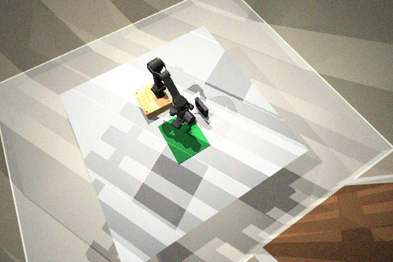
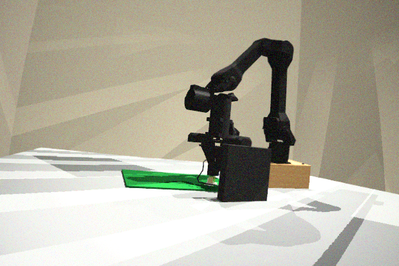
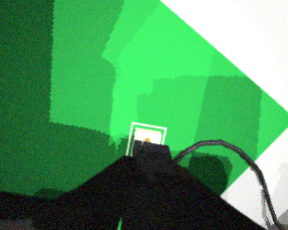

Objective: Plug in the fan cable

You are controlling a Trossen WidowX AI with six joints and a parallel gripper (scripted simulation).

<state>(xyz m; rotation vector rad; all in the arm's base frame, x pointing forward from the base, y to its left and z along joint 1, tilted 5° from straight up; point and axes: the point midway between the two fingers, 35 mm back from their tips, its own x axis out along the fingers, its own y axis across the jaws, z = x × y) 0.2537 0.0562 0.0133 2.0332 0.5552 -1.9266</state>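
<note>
The green board (image 1: 180,158) (image 2: 138,178) (image 3: 164,54) lies flat. My gripper (image 2: 212,174) (image 3: 148,168) points down over it, shut on the fan cable's black plug (image 3: 153,152). The white four-pin header (image 2: 211,180) (image 3: 147,133) stands on the board inside a white outline. Its pins show just under the fingertips in the exterior view. In the wrist view the plug covers the header's near side. How the plug's underside meets the pins is hidden. The black cable (image 2: 202,172) (image 3: 214,142) loops out beside the fingers.
The black fan (image 1: 201,106) (image 2: 244,174) stands upright beside the board, close to the hand, and hides part of the board in the exterior view. The arm's wooden base block (image 1: 152,103) (image 2: 289,176) stands on the other side of the board's near edge.
</note>
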